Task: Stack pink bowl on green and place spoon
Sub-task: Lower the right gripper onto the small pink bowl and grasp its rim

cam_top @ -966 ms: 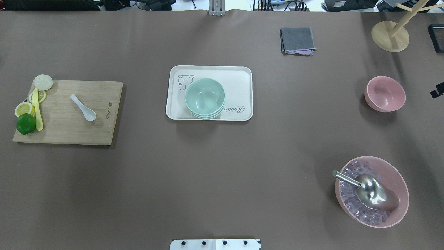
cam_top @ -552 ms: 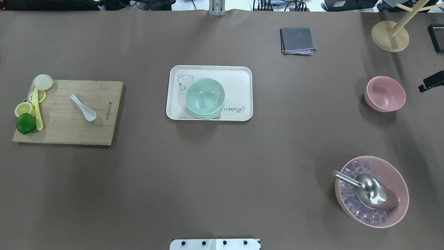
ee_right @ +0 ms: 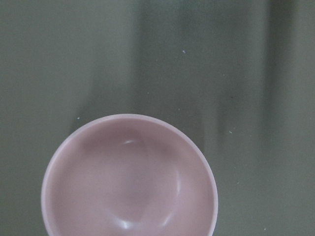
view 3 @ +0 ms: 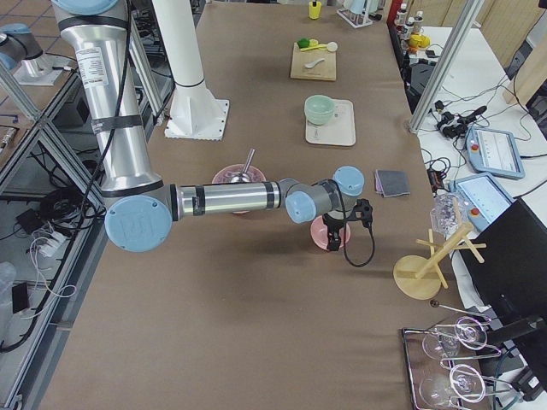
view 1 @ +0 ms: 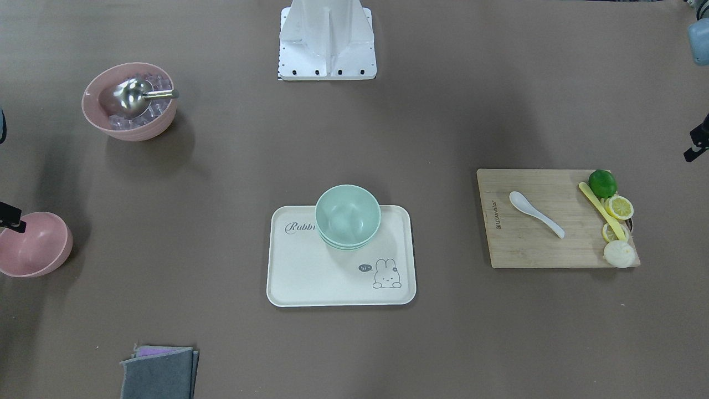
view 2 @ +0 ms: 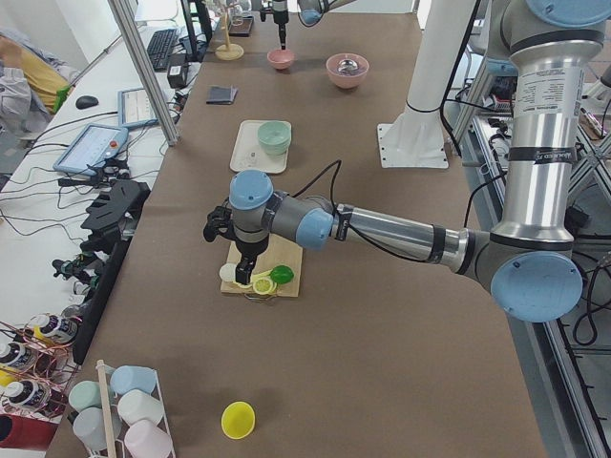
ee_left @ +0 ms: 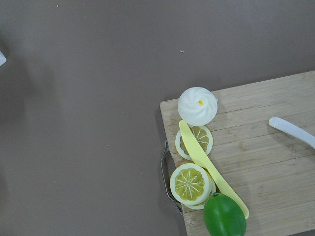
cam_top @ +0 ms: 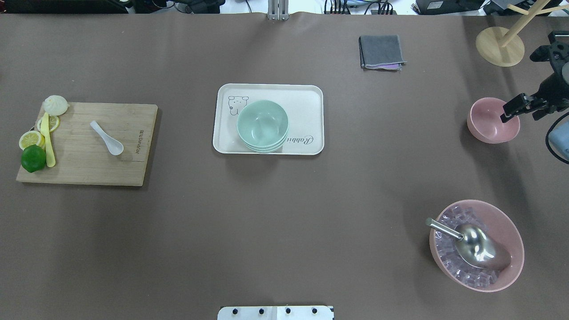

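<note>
A small pink bowl stands on the table at the far right and fills the lower half of the right wrist view. Stacked green bowls sit on a cream tray at the centre. A white spoon lies on a wooden cutting board at the left. My right gripper hangs over the pink bowl's right rim; I cannot tell if it is open. My left gripper hovers over the board's outer end; its fingers are hidden.
A large pink bowl with ice cubes and a metal scoop stands at the near right. A grey cloth and a wooden stand are at the far side. A lime, lemon slices, a bun and a yellow knife lie on the board's left end.
My right gripper has come in from the right edge and moved left to above the pink bowl's right rim. Nothing else has moved.
</note>
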Tool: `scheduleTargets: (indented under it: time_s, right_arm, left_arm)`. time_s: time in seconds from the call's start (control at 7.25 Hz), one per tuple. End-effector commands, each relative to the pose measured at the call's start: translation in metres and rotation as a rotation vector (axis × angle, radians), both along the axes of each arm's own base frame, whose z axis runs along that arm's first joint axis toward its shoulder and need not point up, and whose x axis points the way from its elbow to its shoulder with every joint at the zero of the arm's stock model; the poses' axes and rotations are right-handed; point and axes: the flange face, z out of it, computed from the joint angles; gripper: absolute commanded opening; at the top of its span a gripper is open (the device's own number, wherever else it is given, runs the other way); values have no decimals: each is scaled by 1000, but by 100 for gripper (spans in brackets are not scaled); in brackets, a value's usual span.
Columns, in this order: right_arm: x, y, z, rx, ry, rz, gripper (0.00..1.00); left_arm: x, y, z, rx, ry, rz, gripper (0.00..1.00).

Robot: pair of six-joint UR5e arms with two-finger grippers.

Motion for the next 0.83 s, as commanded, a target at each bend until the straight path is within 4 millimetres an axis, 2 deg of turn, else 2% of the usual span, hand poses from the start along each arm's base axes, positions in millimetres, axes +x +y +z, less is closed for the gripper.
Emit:
scheduleTargets:
  time_s: [0.0,0.14,0.28,0.41,0.69]
  right_arm:
    - [-12,-1,15,-23,15,-22,78]
    - [-11,0,33,-54,32,-19,68]
    - [-12,-1,35,-58,29,-16,43]
    - [-13,-5,32,-58,28,-14,0]
    - [-14,-14,20,-43,18,-8,0]
  left_arm:
    - [1,-1,0,0,-1,1,98]
    - [0,-1,0,0,-1,-1,98]
    - [0,-1,0,0,-1,-1,98]
    - [1,-1,0,3,-1,2,98]
    - [1,-2,0,-2,0,-1,98]
